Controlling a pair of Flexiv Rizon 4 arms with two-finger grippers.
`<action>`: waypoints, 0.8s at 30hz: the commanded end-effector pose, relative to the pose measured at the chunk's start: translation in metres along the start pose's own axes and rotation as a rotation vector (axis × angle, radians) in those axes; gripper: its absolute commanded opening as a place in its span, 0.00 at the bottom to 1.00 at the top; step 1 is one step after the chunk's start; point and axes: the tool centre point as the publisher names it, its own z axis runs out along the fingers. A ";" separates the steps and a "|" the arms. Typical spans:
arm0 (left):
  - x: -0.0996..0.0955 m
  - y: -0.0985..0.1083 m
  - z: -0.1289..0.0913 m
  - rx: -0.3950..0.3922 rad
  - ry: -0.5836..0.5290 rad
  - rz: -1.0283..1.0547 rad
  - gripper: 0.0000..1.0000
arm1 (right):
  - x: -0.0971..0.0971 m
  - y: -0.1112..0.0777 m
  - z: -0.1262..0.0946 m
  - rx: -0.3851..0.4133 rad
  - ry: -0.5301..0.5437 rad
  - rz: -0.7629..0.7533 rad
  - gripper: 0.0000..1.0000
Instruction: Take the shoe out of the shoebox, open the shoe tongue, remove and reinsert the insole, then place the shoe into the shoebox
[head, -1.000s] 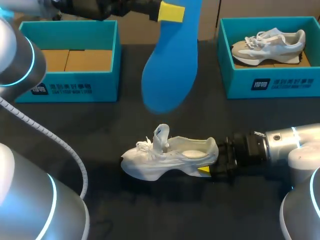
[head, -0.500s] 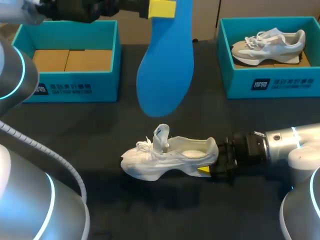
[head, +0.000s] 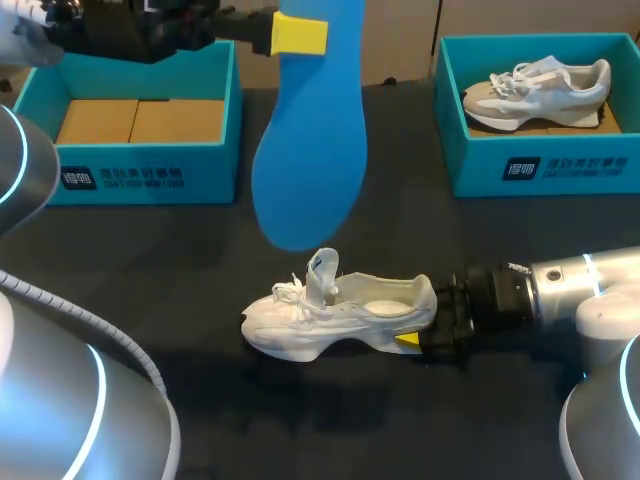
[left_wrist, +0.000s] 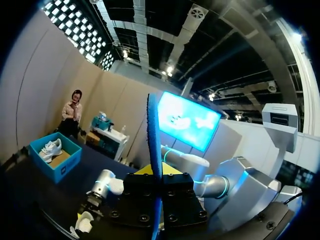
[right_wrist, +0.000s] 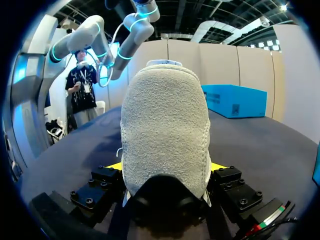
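A white shoe (head: 335, 315) lies on the dark table near the middle, toe to the left, its tongue (head: 322, 272) standing up. My right gripper (head: 420, 335) is shut on the shoe's heel (right_wrist: 165, 145), one finger on each side. High above the table my left gripper (head: 298, 34) is shut on the middle of a blue insole (head: 310, 130), which hangs down over the shoe. In the left wrist view the insole (left_wrist: 154, 150) shows edge-on between the fingers. An empty teal shoebox (head: 140, 125) stands at the back left.
A second teal shoebox (head: 545, 160) at the back right holds another pale shoe (head: 540, 90). The table's front left is taken up by my left arm's body (head: 60, 400).
My left arm has carried the blue insole to the left, and its lower end has swung left with it. The right gripper and the shoe have stayed put.
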 end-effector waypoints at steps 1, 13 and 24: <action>0.005 0.001 0.002 -0.008 -0.004 0.010 0.00 | 0.000 0.001 0.001 0.003 -0.002 0.000 0.00; 0.007 0.001 0.003 -0.026 -0.011 0.017 0.00 | 0.000 0.001 0.001 0.003 -0.002 0.000 0.00; 0.007 0.001 0.003 -0.026 -0.011 0.017 0.00 | 0.003 0.003 -0.005 0.007 0.001 0.004 1.00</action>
